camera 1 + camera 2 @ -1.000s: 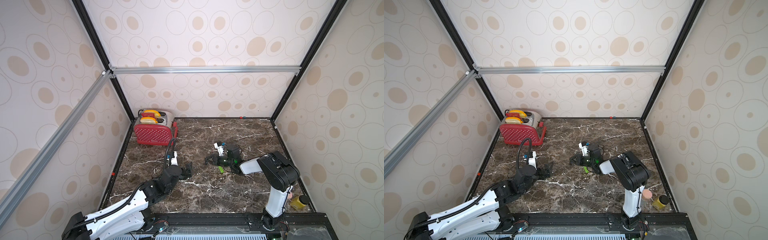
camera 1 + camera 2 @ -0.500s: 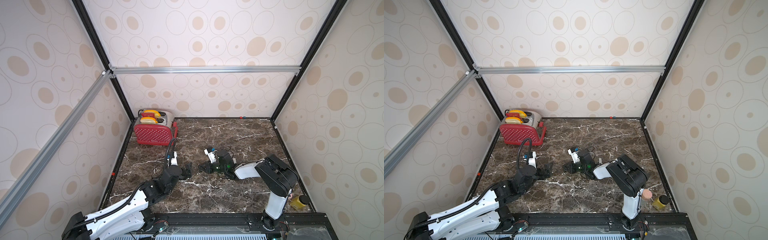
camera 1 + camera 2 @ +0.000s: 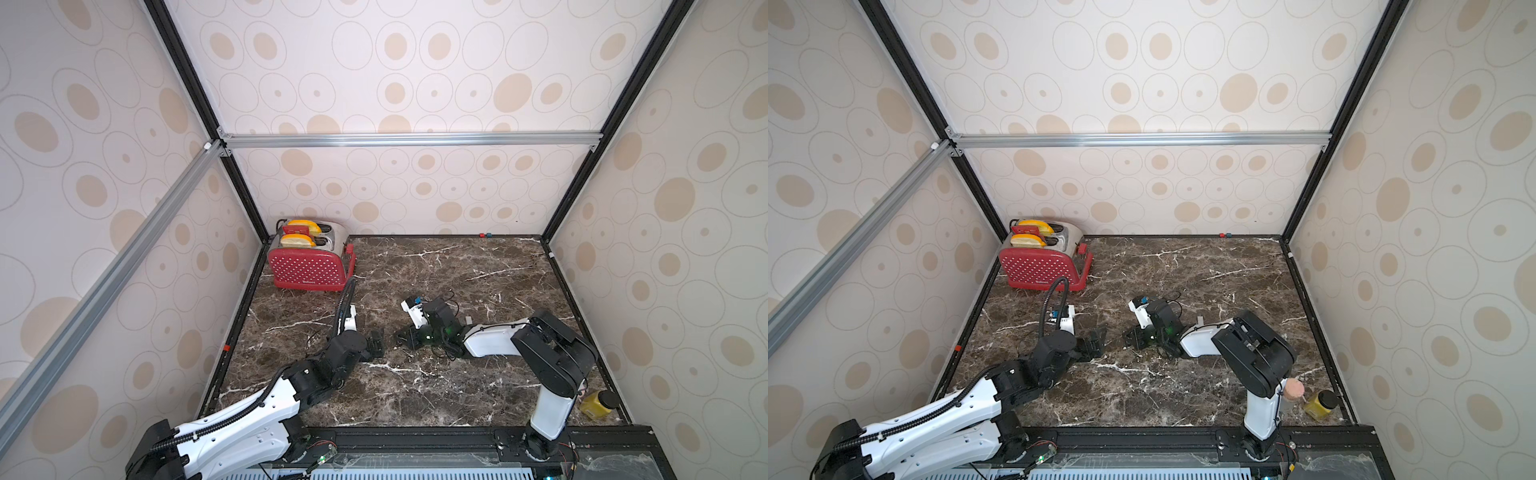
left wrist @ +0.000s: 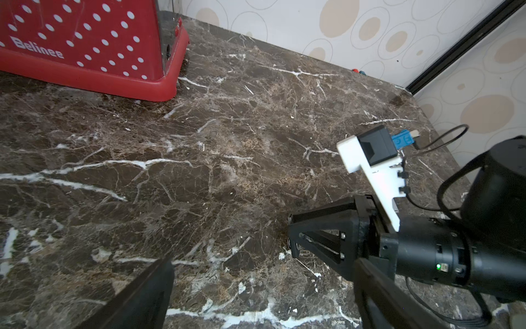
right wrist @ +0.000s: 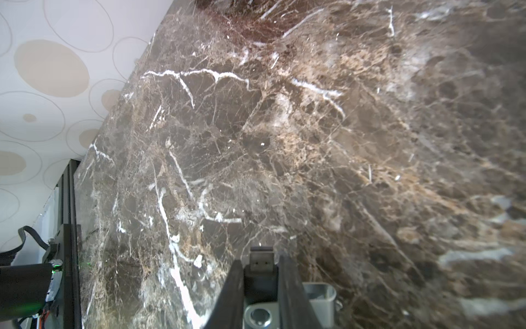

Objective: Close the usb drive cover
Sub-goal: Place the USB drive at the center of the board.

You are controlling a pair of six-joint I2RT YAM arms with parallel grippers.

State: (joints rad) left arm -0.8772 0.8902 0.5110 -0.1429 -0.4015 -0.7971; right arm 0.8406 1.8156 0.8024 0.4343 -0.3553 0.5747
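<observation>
Black usb drive (image 5: 260, 266) sits clamped between the fingers (image 5: 234, 284) of the right pincer (image 3: 409, 334), its plug end poking out past the fingertips. Its silvery metal cover (image 5: 320, 296) is swung out to one side of the pincer, off the plug. That pincer is low over the middle of the brown marble desk (image 3: 457, 266), pointing toward the left edge. Facing it, near but not touching, the left pincer (image 3: 377, 343) has its jaws spread wide with nothing between them. One red toaster (image 3: 309, 268) stands in the far left corner, and a yellow jar (image 3: 596, 405) in the near right corner.
</observation>
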